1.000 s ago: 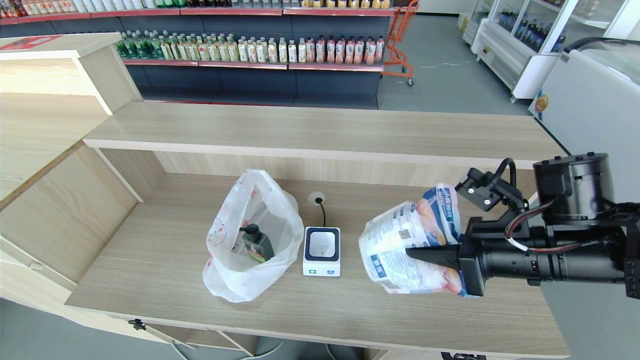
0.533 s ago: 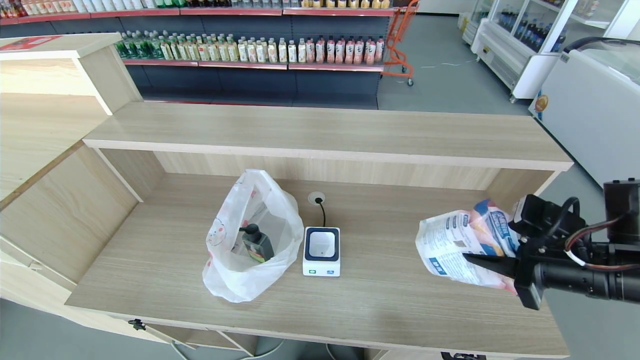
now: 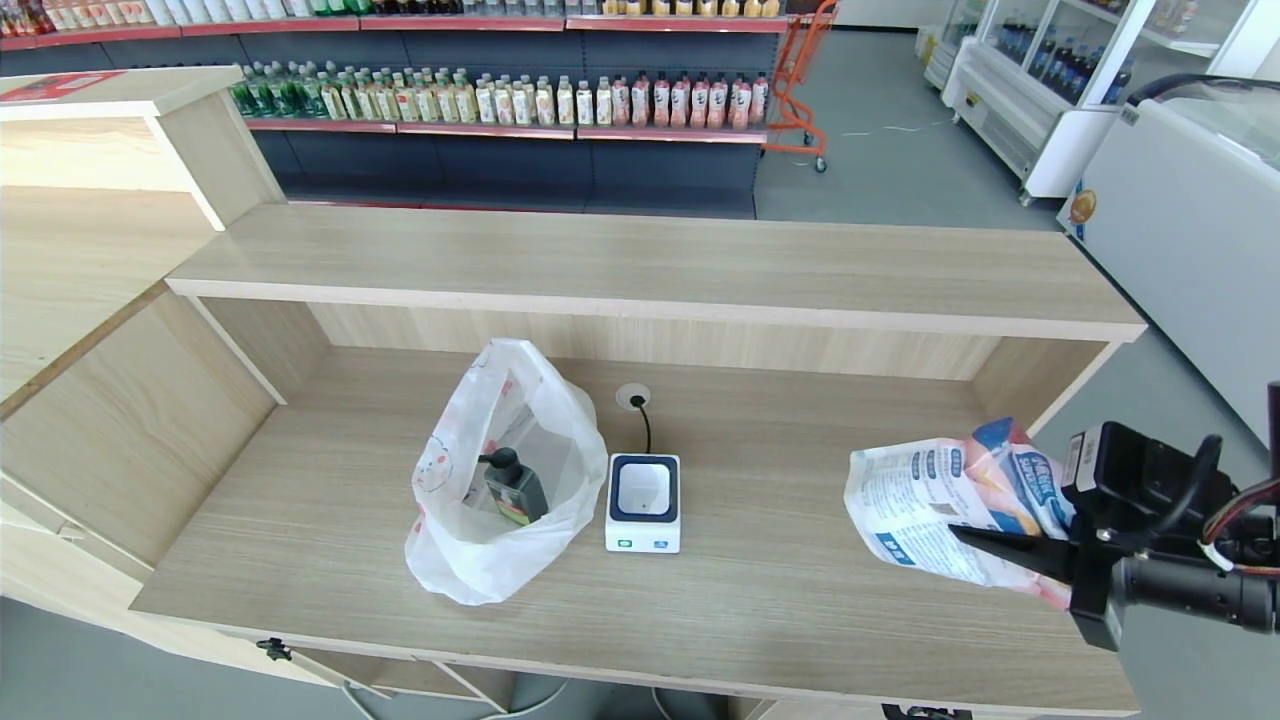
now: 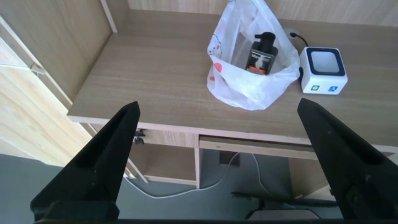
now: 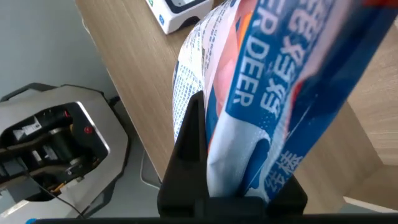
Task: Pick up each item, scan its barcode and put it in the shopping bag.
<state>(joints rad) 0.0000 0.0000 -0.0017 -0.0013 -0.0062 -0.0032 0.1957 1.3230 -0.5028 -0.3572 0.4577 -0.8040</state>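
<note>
Above the counter [image 3: 760, 610], the right pincer [image 3: 985, 535] pinches a printed blue-and-white packet [image 3: 915, 495]; the left pincer [image 4: 219, 109] is spread.

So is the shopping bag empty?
No, a dark pump bottle stands inside the white shopping bag on the counter.

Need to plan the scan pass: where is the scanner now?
In the head view, the scanner sits midway along the counter, just right of the bag and well left of the packet.
</note>
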